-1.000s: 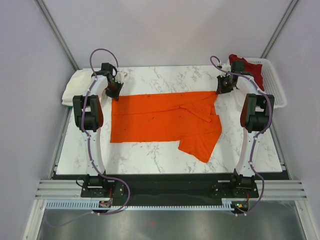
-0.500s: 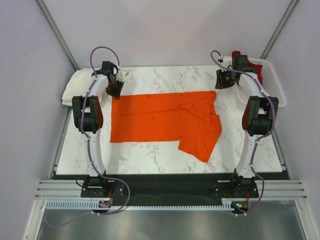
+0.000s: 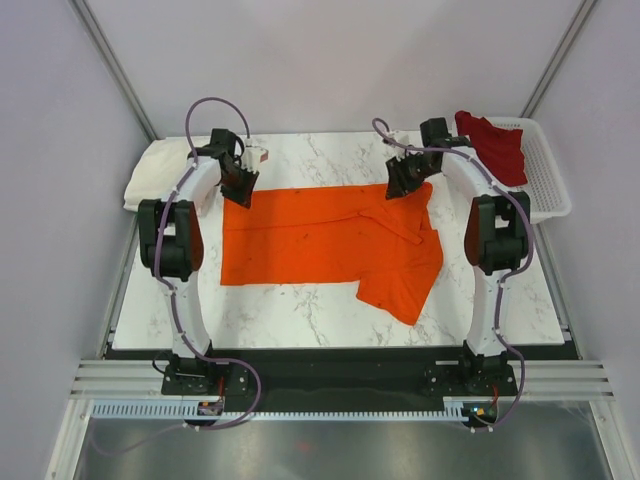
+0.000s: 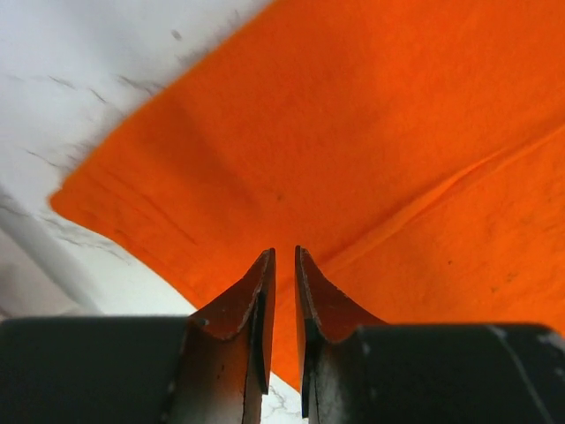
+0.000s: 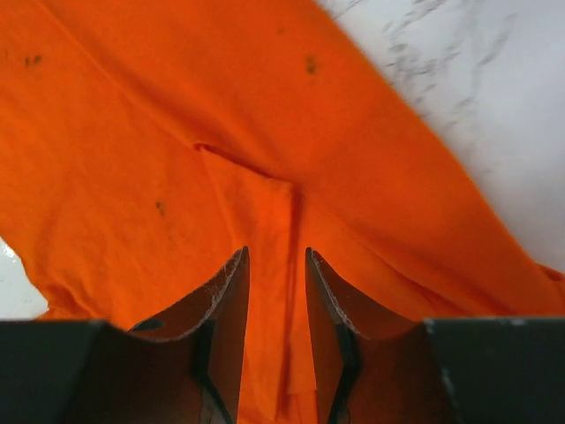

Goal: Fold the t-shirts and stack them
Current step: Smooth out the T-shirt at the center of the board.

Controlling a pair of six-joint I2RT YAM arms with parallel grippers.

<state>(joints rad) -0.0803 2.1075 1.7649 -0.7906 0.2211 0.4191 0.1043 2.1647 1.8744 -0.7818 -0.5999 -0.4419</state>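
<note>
The bright orange t-shirt (image 3: 320, 240) lies spread flat on the marble table, one sleeve folded over at the front right. My left gripper (image 3: 241, 190) hovers over its far left corner; in the left wrist view (image 4: 284, 252) the jaws are almost together with nothing between them, above orange cloth (image 4: 371, 132). My right gripper (image 3: 398, 186) is over the shirt's far edge right of centre; in the right wrist view (image 5: 276, 252) the jaws stand narrowly apart above a crease in the cloth (image 5: 177, 132). The dark red t-shirt (image 3: 497, 148) lies crumpled in the basket. The cream-white t-shirt (image 3: 150, 178) lies at the far left corner.
A white plastic mesh basket (image 3: 555, 170) stands at the far right edge of the table. Bare marble (image 3: 290, 305) shows in front of the orange shirt and along the right side. Grey walls close in the back and sides.
My right gripper has swung from the far right corner by the basket leftward onto the shirt's far edge. My left gripper has shifted slightly right and nearer. The shirt has not moved.
</note>
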